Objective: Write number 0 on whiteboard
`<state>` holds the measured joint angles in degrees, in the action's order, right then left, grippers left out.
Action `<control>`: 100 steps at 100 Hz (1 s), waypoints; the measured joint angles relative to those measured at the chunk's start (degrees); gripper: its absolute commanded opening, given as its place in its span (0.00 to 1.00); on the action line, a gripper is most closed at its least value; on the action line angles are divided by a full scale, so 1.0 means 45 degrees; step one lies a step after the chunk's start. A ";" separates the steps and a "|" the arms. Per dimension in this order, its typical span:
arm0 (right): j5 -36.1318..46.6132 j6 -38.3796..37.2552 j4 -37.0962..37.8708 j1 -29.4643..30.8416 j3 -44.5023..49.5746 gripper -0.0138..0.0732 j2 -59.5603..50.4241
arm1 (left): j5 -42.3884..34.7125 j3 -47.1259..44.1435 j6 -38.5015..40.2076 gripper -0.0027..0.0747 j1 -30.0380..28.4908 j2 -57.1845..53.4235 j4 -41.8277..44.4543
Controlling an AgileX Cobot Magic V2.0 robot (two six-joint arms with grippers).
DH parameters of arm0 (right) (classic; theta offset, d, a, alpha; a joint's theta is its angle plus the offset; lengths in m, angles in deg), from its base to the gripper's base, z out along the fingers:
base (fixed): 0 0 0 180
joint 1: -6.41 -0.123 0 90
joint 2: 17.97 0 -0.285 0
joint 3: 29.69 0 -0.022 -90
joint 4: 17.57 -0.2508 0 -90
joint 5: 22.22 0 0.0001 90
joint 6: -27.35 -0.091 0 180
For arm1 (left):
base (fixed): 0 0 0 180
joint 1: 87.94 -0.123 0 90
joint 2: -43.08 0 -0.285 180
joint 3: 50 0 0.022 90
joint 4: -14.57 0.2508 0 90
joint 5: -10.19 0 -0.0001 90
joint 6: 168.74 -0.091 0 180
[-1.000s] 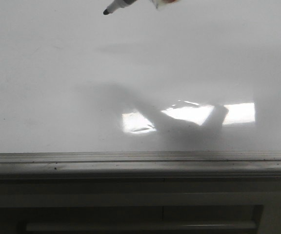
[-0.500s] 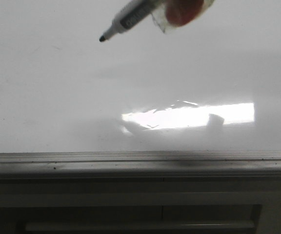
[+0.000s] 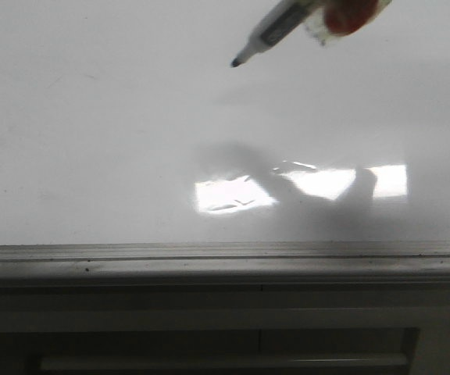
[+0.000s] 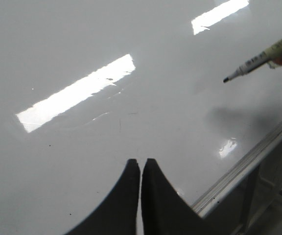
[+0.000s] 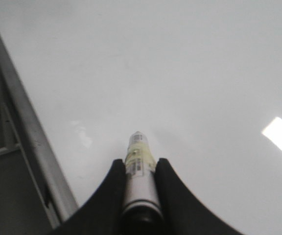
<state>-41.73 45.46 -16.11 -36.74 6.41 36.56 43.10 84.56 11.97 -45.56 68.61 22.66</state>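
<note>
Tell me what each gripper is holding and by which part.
The right gripper clamps the marker around its barrel, tip pointing out. The left gripper is shut on nothing.

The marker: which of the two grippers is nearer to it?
Right. The right gripper has its fingers shut on the marker. The left gripper is shut and empty, well away from the marker above the whiteboard.
</note>
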 measured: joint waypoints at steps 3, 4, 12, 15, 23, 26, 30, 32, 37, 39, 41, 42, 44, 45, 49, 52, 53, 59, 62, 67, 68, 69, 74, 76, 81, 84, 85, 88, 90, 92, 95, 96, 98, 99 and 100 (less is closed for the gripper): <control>-0.0158 -0.0590 0.0497 0.0133 -0.0193 0.11 0.0000 | 0.0000 0.0000 0.0000 0.01 0.0000 0.0000 0.0000; -0.0246 -0.0740 0.0613 0.0166 -0.0227 0.11 0.0000 | 0.0000 0.0000 0.0000 0.01 0.0000 0.0000 0.0000; -0.0463 -0.2560 0.1614 0.0385 -0.0507 0.11 -0.0114 | 0.0000 0.0000 0.0000 0.01 0.0000 0.0000 0.0000; -0.0525 -0.3211 0.1842 0.0413 -0.0569 0.11 -0.0175 | 0.0000 0.0000 0.0000 0.01 0.0000 0.0000 0.0000; -0.0632 -0.5149 0.2517 0.0440 -0.0650 0.11 -0.0366 | 0.0020 0.0000 0.0000 0.01 0.0000 0.0000 0.0000; -0.0688 -0.5911 0.2681 0.0440 -0.0649 0.11 -0.0393 | 0.0020 0.0000 0.0000 0.01 0.0000 0.0000 0.0000; -0.0746 -0.6430 0.2868 0.0440 -0.0649 0.11 -0.0416 | 0.0020 0.0000 0.0000 0.01 0.0000 0.0000 0.0000; -0.0746 -0.6647 0.2922 0.0440 -0.0649 0.11 -0.0441 | 0.0020 0.0000 0.0000 0.01 0.0000 0.0000 0.0000; -0.0746 -0.6995 0.3013 0.0440 -0.0649 0.11 -0.0439 | 0.0020 0.0000 0.0000 0.01 0.0000 0.0000 0.0000; -0.0746 -0.7093 0.3031 0.0440 -0.0649 0.11 -0.0439 | 0.0020 0.0000 0.0000 0.01 0.0000 0.0000 0.0000; -0.0746 -0.7157 0.3031 0.0440 -0.0649 0.11 -0.0439 | 0.0020 0.0000 0.0000 0.01 0.0000 0.0000 0.0000; -0.0746 -0.7191 0.3041 0.0440 -0.0649 0.11 -0.0439 | 0.0020 0.0000 0.0000 0.01 0.0000 0.0000 0.0000; -0.0746 -0.7219 0.3064 0.0440 -0.0649 0.11 -0.0439 | 0.0020 0.0000 0.0000 0.01 0.0000 0.0000 0.0000; -0.0746 -0.7242 0.3064 0.0440 -0.0649 0.11 -0.0439 | 0.0020 0.0000 0.0000 0.01 0.0000 0.0000 0.0000; -0.0746 -0.7298 0.3096 0.0440 -0.0649 0.11 -0.0439 | 0.0020 0.0000 0.0000 0.01 0.0000 0.0000 0.0000; -0.0781 -0.7310 0.3120 0.0440 -0.0649 0.11 -0.0439 | 0.0020 0.0000 0.0000 0.01 0.0000 0.0000 0.0000; -0.0783 -0.7335 0.3105 0.0440 -0.0649 0.11 -0.0439 | 0.0020 0.0000 0.0000 0.01 0.0000 0.0000 0.0000; -0.0978 -0.7331 0.3164 0.0440 -0.0672 0.11 -0.0439 | 0.0020 0.0000 0.0000 0.01 0.0000 0.0000 0.0000; -0.1103 -0.7331 0.3236 0.0440 -0.0655 0.11 -0.0439 | 0.0020 0.0000 0.0000 0.01 0.0000 0.0000 0.0000; -0.1198 -0.7331 0.3428 0.0440 -0.0655 0.11 -0.0439 | 0.0020 0.0000 0.0000 0.01 0.0000 0.0000 0.0000; -0.1228 -0.7331 0.3493 0.0440 -0.0655 0.11 -0.0439 | 0.0020 0.0000 0.0000 0.01 0.0000 0.0000 0.0000; -0.1250 -0.7331 0.3524 0.0440 -0.0629 0.11 -0.0439 | 0.0020 0.0000 0.0000 0.01 0.0000 0.0000 0.0000; -0.1317 -0.7340 0.3706 0.0440 -0.0579 0.11 -0.0439 | 0.0020 0.0000 0.0000 0.01 0.0000 0.0000 0.0000; -0.1346 -0.7340 0.3764 0.0440 -0.0553 0.11 -0.0439 | 0.0020 0.0000 0.0000 0.01 0.0000 0.0000 0.0000; -0.1368 -0.7316 0.3855 0.0440 -0.0508 0.11 -0.0439 | 0.0020 0.0000 0.0000 0.01 0.0000 0.0000 0.0000; -0.1368 -0.7265 0.3883 0.0440 -0.0478 0.11 -0.0439 | 0.0020 0.0000 0.0000 0.01 0.0000 0.0000 0.0000; -0.1368 -0.7230 0.3911 0.0440 -0.0445 0.11 -0.0439 | 0.0020 0.0000 0.0000 0.01 0.0000 0.0000 0.0000; -0.1399 -0.7174 0.3938 0.0381 -0.0423 0.11 -0.0439 | 0.0020 0.0000 0.0000 0.01 0.0000 0.0000 0.0000; -0.1399 -0.7145 0.3969 0.0355 -0.0394 0.11 -0.0439 | 0.0020 0.0000 0.0000 0.01 0.0000 0.0000 0.0000; -0.1399 -0.7106 0.3993 0.0316 -0.0343 0.11 -0.0439 | 0.0020 0.0000 0.0000 0.01 0.0000 0.0000 0.0000; -0.1399 -0.7045 0.4047 0.0177 -0.0316 0.11 -0.0439 | 0.0020 0.0000 0.0000 0.01 0.0000 0.0000 0.0000; -0.1399 -0.7007 0.4074 0.0148 -0.0292 0.11 -0.0439 | 0.0020 0.0000 0.0000 0.01 0.0000 0.0000 0.0000; -0.1399 -0.6995 0.4132 0.0059 -0.0308 0.11 -0.0439 | 0.0020 0.0000 0.0000 0.01 0.0000 0.0000 0.0000; -0.1399 -0.6995 0.4136 0.0025 -0.0282 0.11 -0.0439 | 0.0020 0.0000 0.0000 0.01 0.0000 0.0000 0.0000; -0.1399 -0.6984 0.4213 -0.0039 -0.0282 0.11 -0.0439 | 0.0020 0.0000 0.0000 0.01 0.0000 0.0000 0.0000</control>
<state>-48.03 14.03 2.85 -36.91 5.14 34.58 43.19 84.56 11.97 -45.56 68.61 22.66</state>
